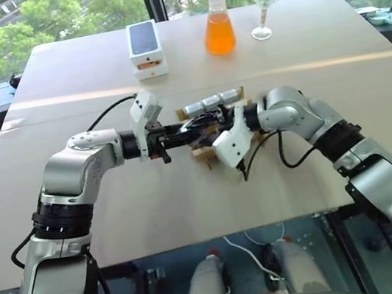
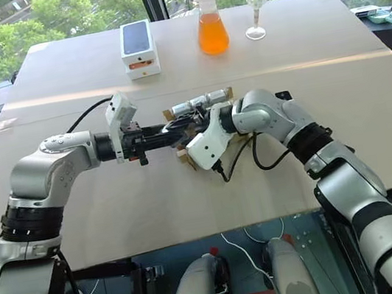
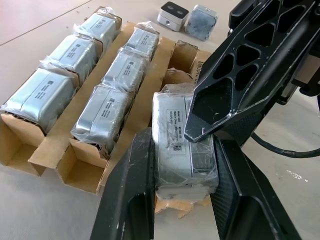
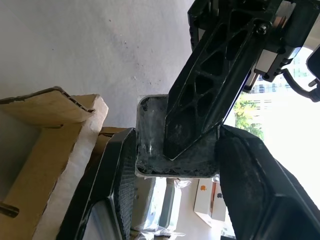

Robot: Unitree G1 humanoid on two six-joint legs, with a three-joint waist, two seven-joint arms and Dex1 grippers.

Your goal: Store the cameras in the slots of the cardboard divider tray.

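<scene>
The cardboard divider tray [image 3: 75, 170] lies mid-table, two of its rows packed with plastic-wrapped silver cameras [image 3: 107, 102]. One more wrapped camera [image 3: 175, 145] sits at the tray's third row. My left gripper [image 3: 182, 142] is shut on its long sides. My right gripper [image 4: 176, 150] comes from the opposite side and is shut on the same camera [image 4: 150, 165] at its dark end. The two grippers cross over the tray [image 1: 202, 155]. Two loose cameras [image 3: 172, 15] lie on the table just past the tray.
A white phone box with a black top [image 1: 145, 48], a flask of orange liquid [image 1: 218, 28] and a wine glass [image 1: 263, 2] stand at the table's far side. Black cables trail from both wrists.
</scene>
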